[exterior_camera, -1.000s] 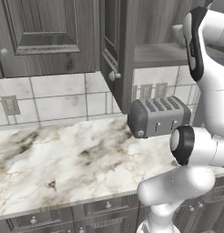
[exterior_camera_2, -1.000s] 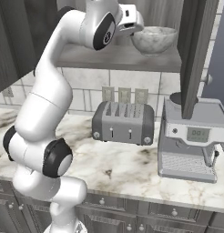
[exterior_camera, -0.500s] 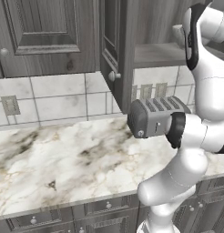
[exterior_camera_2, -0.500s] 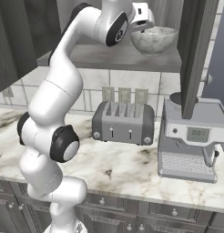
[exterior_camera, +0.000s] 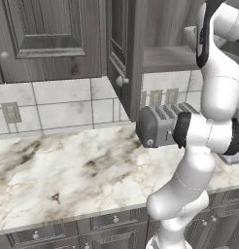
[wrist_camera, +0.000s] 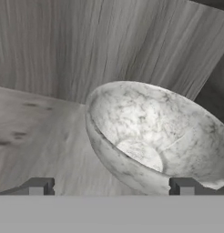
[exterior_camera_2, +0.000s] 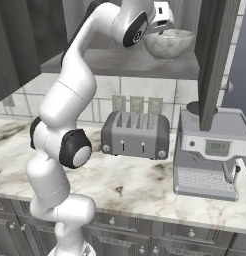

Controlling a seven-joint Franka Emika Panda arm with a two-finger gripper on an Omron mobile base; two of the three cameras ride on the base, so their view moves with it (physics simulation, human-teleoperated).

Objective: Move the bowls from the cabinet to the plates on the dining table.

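Ahead of pincer [wrist_camera: 111, 186]: round mottled grey-white marble bowl [wrist_camera: 155, 136] on cabinet shelf [wrist_camera: 36, 136].
Change: arm has swung nearer.
Pincer: wide open, empty; grasp next.

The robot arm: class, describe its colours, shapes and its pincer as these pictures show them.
The arm is built of glossy white rounded segments joined by dark, almost black ring-shaped joints with grey end caps. Its pincer ends in two small, dark grey, blocky fingertips. No cables show.
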